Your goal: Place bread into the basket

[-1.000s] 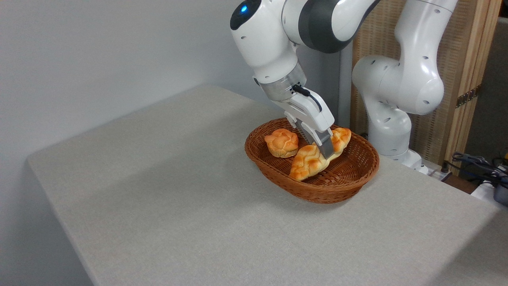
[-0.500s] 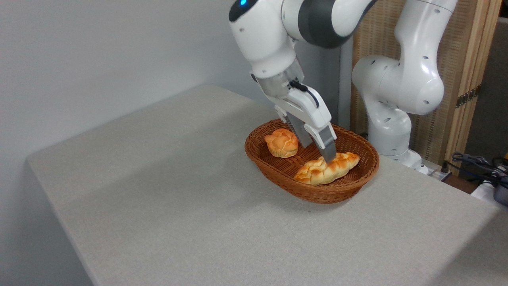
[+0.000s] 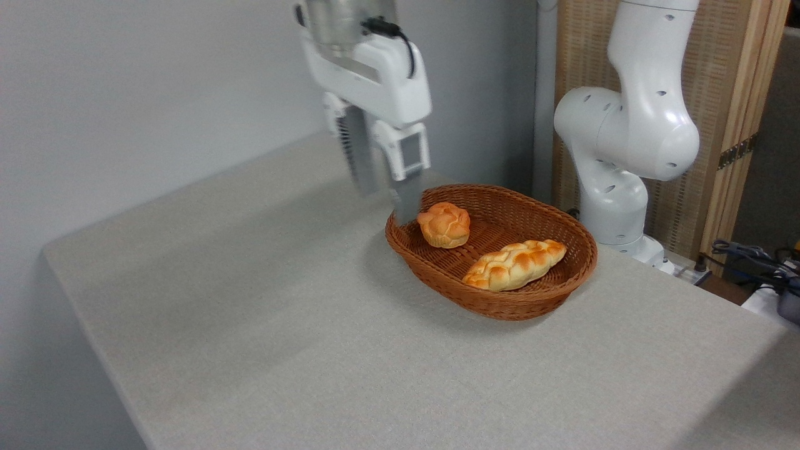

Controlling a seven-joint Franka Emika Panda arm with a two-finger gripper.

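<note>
The bread (image 3: 515, 265), a golden braided loaf, lies flat inside the brown wicker basket (image 3: 500, 307), along its near right side. My gripper (image 3: 387, 203) hangs open and empty above the table, just left of the basket's left rim and well apart from the loaf. Its two grey fingers (image 3: 407, 200) point straight down and look slightly blurred.
A small round orange bun (image 3: 444, 225) sits in the basket's left half, close to my fingers. The arm's white base (image 3: 625, 156) stands behind the basket at the right. Cables (image 3: 756, 259) lie off the table's far right edge.
My gripper let go of the bread, which dropped flat into the basket. It then rose and swung left, out of the basket, and now hangs past its left rim.
</note>
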